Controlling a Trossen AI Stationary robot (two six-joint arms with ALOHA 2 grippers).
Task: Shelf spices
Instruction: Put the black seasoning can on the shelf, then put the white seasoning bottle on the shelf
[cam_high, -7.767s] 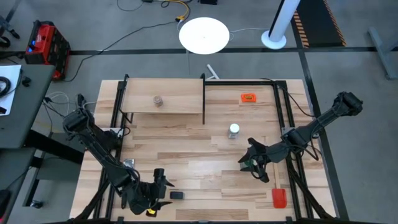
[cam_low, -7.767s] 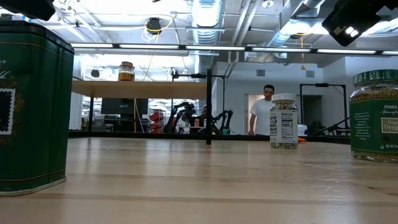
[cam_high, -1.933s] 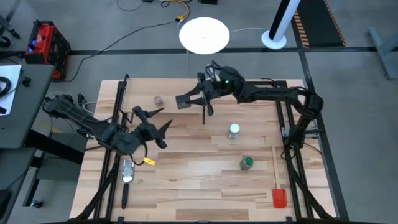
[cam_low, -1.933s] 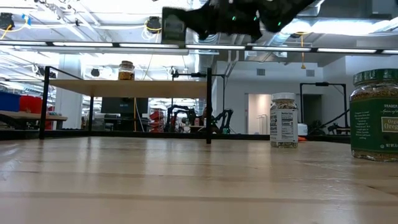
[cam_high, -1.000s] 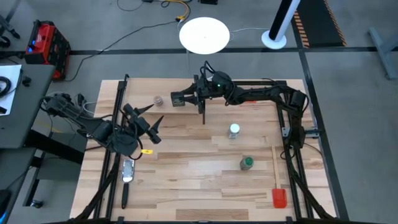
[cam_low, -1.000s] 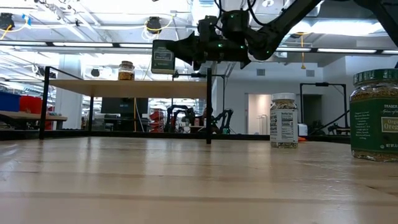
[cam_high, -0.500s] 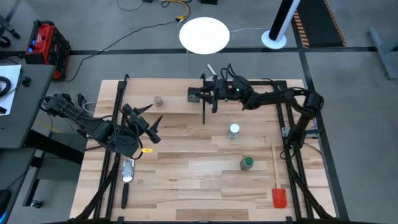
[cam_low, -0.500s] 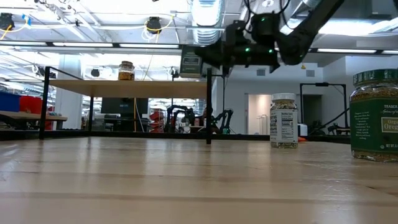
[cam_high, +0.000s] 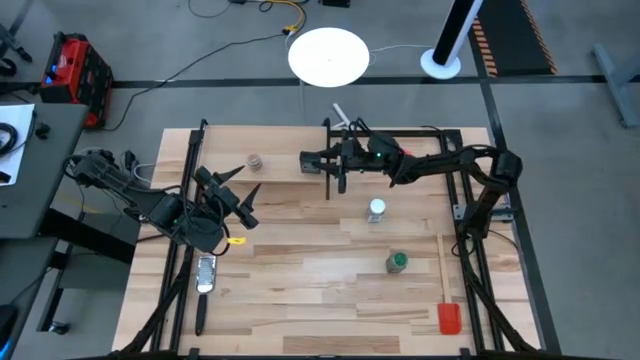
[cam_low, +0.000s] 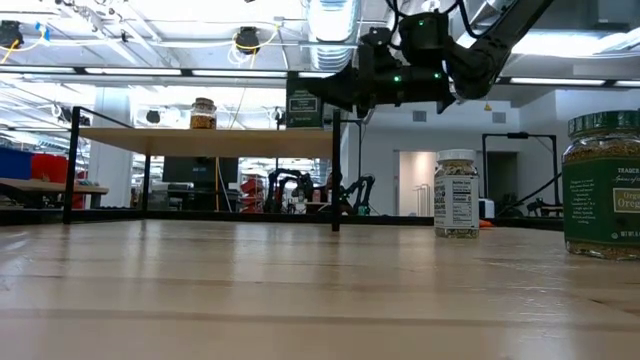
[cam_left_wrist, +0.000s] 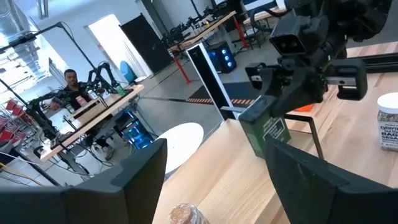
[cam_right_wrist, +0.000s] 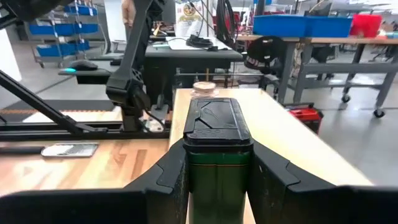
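Observation:
The shelf (cam_high: 265, 155) is a light-wood plank on a thin black frame at the table's far left. A brownish jar (cam_high: 255, 161) stands on it. My right gripper (cam_high: 320, 160) reaches level over the shelf's right end, shut on a dark green tin (cam_low: 305, 103) with a black lid (cam_right_wrist: 217, 121). Whether the tin's base touches the plank, I cannot tell. A clear jar with a white lid (cam_high: 376, 210) and a green-lidded jar (cam_high: 398, 262) stand on the table. My left gripper (cam_high: 235, 195) hovers open in front of the shelf's near edge, holding nothing. My right gripper pinches the tin's two opposite side walls (cam_right_wrist: 194, 171) between its two fingers (cam_right_wrist: 166, 177), just below the lid. The fingers come level from the table's right side. The tin stands nearly upright, lid up, over the shelf's right end.
The shelf's black post (cam_high: 327, 182) stands just under my right gripper. A red-headed spatula (cam_high: 447, 300) lies along the table's right edge. A flat metal tool (cam_high: 206, 272) lies at the left, and a small yellow tag (cam_high: 238, 241) hangs on my left arm. People stand in the room beyond.
My right gripper has carried the tin along the shelf toward the table's right, away from the brownish jar, sinking a little toward the plank's right end and rolling slightly. It has stayed shut on the tin.

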